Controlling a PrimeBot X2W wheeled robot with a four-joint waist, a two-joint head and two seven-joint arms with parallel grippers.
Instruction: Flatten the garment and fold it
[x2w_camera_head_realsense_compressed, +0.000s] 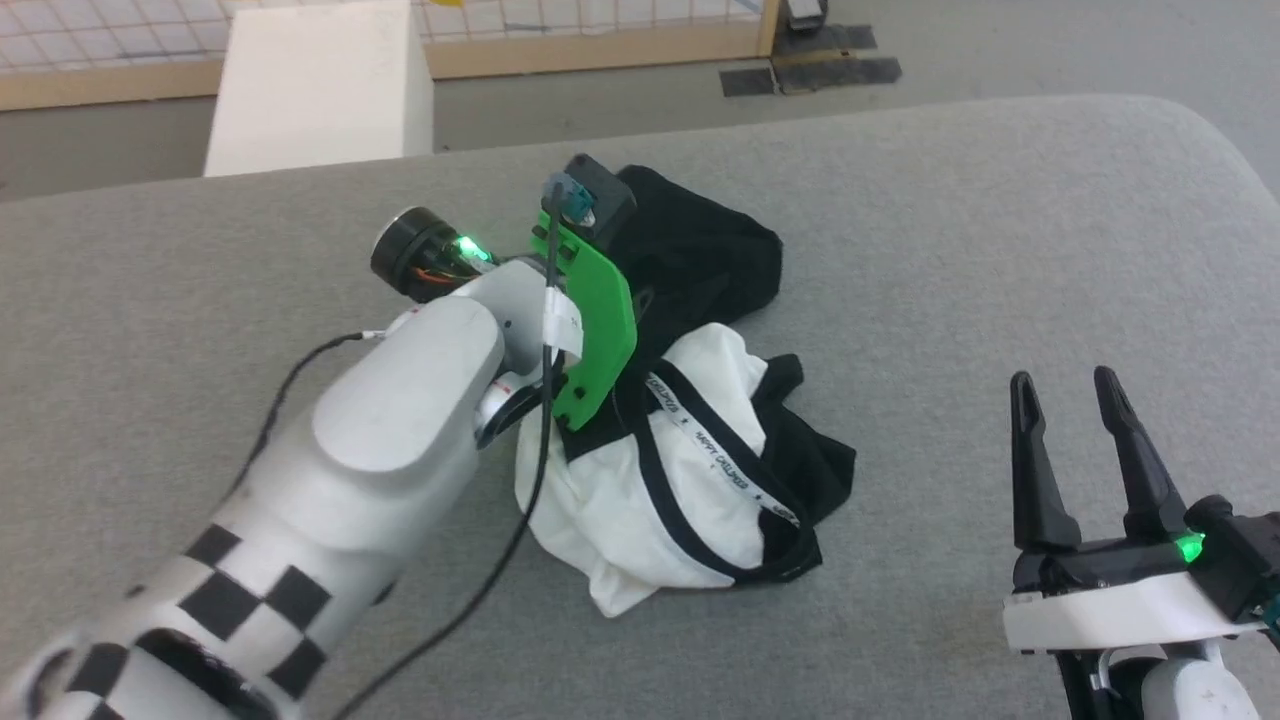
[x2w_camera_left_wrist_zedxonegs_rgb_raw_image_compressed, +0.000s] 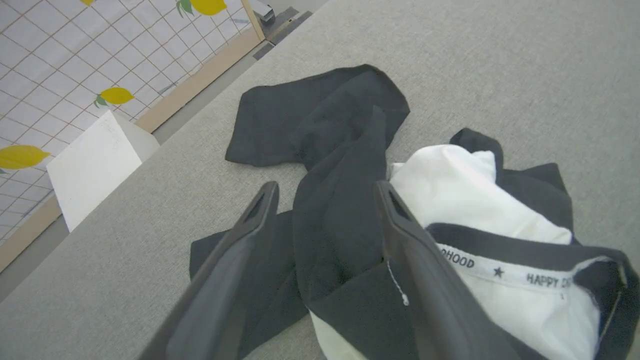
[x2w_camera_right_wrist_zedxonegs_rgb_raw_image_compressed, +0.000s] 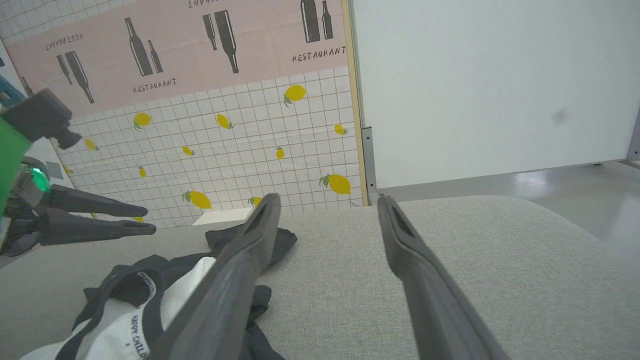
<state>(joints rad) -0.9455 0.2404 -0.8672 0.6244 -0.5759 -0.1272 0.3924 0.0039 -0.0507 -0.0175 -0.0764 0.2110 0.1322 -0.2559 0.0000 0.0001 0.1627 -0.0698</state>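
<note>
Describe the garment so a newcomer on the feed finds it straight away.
On the wide grey table, look near the middle, under the left gripper. The garment is the crumpled heap: white body, black sleeves, black neckband lined with printed white tape.

You have bare grey surface (x2w_camera_head_realsense_compressed: 950, 250) right of and beyond the crumpled garment (x2w_camera_head_realsense_compressed: 610, 520). The left arm (x2w_camera_head_realsense_compressed: 400, 420) overhangs its left side and blocks approach there.
</note>
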